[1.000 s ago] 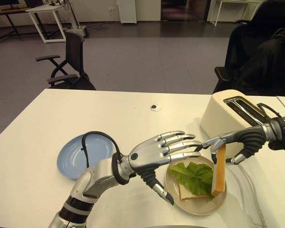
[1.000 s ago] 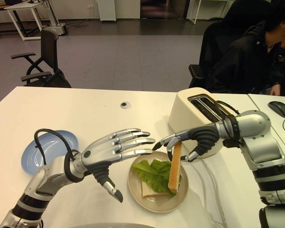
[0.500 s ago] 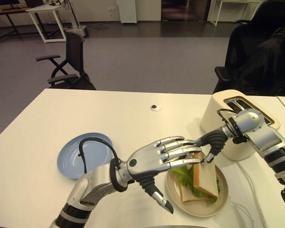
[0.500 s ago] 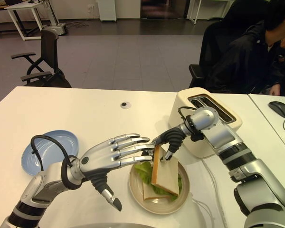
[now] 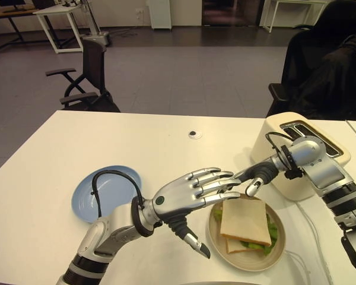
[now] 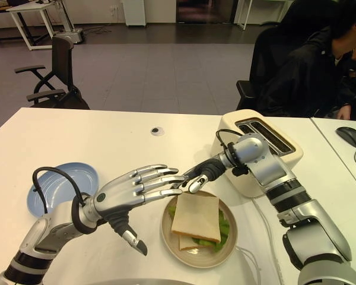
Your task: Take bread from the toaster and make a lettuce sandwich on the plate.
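Reading as basically done: top slice [image 5: 244, 221] lay flat over lettuce [image 5: 272, 227] on plate [image 5: 215, 237], right robot hand [image 5: 256, 177] open and empty above the rim, left robot hand [image 5: 187, 193] open alongside.

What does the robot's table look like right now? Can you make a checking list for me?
Surface: white table, no spills seen.
Job's things: top bread slice lies flat over lettuce and a bottom slice on the tan plate; toaster behind.
Clutter: blue plate, small round thing.
Hands: left hand open, hovering at the plate's left; right hand at the slice's back edge.
Cables: black cable loops at both wrists.
Surroundings: office chair, grey floor.
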Tool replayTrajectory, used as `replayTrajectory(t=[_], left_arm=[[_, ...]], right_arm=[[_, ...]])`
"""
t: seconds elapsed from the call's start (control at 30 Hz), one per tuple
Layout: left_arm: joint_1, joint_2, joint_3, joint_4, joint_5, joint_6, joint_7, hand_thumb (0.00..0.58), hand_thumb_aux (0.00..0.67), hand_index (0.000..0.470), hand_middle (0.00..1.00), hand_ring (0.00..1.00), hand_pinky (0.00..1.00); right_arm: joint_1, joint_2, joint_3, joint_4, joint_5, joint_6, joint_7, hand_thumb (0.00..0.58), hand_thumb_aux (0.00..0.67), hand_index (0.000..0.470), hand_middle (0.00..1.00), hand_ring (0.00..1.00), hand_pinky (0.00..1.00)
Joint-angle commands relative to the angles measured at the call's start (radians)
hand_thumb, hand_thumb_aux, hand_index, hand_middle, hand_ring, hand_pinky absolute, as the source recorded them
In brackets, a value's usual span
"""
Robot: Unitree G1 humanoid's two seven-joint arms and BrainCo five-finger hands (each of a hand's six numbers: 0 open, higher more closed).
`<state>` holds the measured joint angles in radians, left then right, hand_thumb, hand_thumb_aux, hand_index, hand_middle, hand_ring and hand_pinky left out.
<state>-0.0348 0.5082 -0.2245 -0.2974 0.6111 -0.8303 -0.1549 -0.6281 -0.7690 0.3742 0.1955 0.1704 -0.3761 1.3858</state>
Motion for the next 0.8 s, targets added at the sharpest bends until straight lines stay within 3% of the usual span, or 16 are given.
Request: replayTrajectory(t=[0.03, 0.07, 0.1, 0.13, 0.17, 0.2, 0.23, 0.33, 0.43, 0.63, 0.8], left_arm=[[0.018, 0.062, -0.025, 0.03, -0.089, 0.019, -0.084, 0.04, 0.024, 0.017, 0.0, 0.0, 0.0], [0.017, 0.083, -0.024, 0.032, -0.127, 0.022, -0.108, 0.322, 0.223, 0.157, 0.0, 0.0, 0.0], [0.013, 0.108, -0.022, 0.032, -0.175, 0.029, -0.136, 0.47, 0.378, 0.265, 0.0, 0.0, 0.0], [0.01, 0.134, -0.019, 0.034, -0.226, 0.033, -0.164, 0.58, 0.67, 0.47, 0.05, 0.05, 0.05], [0.006, 0.166, -0.025, 0.044, -0.285, 0.037, -0.203, 0.58, 0.67, 0.47, 0.53, 0.53, 0.53], [0.007, 0.198, -0.036, 0.054, -0.334, 0.041, -0.241, 0.58, 0.67, 0.47, 0.91, 0.91, 0.91], [0.004, 0.228, -0.054, 0.069, -0.382, 0.041, -0.285, 0.58, 0.67, 0.47, 1.0, 1.0, 1.0], [0.018, 0.305, -0.128, 0.073, -0.474, 0.063, -0.433, 0.58, 0.67, 0.47, 1.0, 1.0, 1.0], [0.037, 0.333, -0.173, 0.054, -0.523, 0.091, -0.523, 0.58, 0.67, 0.47, 1.0, 1.0, 1.0], [0.053, 0.296, -0.284, 0.063, -0.413, 0.174, -0.632, 0.58, 0.67, 0.47, 1.0, 1.0, 1.0], [0.023, 0.224, -0.358, 0.129, -0.268, 0.205, -0.656, 0.58, 0.67, 0.47, 1.0, 1.0, 1.0]], right_arm=[[0.139, -0.109, -0.259, -0.047, -0.015, -0.116, -0.182, 0.0, 0.0, 0.0, 0.0, 0.0, 0.0], [0.238, -0.152, -0.321, -0.091, 0.027, -0.132, -0.173, 0.0, 0.0, 0.0, 0.0, 0.0, 0.0], [0.359, -0.206, -0.364, -0.132, 0.069, -0.15, -0.133, 0.1, 0.06, 0.042, 0.0, 0.0, 0.0], [0.485, -0.265, -0.387, -0.163, 0.097, -0.168, -0.078, 0.52, 0.455, 0.319, 0.2, 0.2, 0.2], [0.592, -0.307, -0.407, -0.185, 0.115, -0.178, -0.036, 0.58, 0.67, 0.47, 0.98, 0.98, 0.98], [0.655, -0.339, -0.42, -0.18, 0.093, -0.189, -0.023, 0.58, 0.67, 0.47, 1.0, 1.0, 1.0], [0.709, -0.364, -0.444, -0.175, 0.062, -0.195, -0.023, 0.58, 0.67, 0.47, 1.0, 1.0, 1.0], [0.824, -0.432, -0.541, -0.209, 0.085, -0.179, 0.01, 0.58, 0.67, 0.47, 1.0, 1.0, 1.0], [0.877, -0.462, -0.553, -0.25, 0.074, -0.165, 0.031, 0.58, 0.67, 0.47, 1.0, 1.0, 1.0], [0.912, -0.436, -0.37, -0.303, -0.063, -0.156, 0.04, 0.58, 0.67, 0.47, 1.0, 1.0, 1.0], [0.84, -0.377, -0.234, -0.267, -0.212, -0.148, -0.015, 0.58, 0.67, 0.47, 1.0, 1.0, 1.0]])
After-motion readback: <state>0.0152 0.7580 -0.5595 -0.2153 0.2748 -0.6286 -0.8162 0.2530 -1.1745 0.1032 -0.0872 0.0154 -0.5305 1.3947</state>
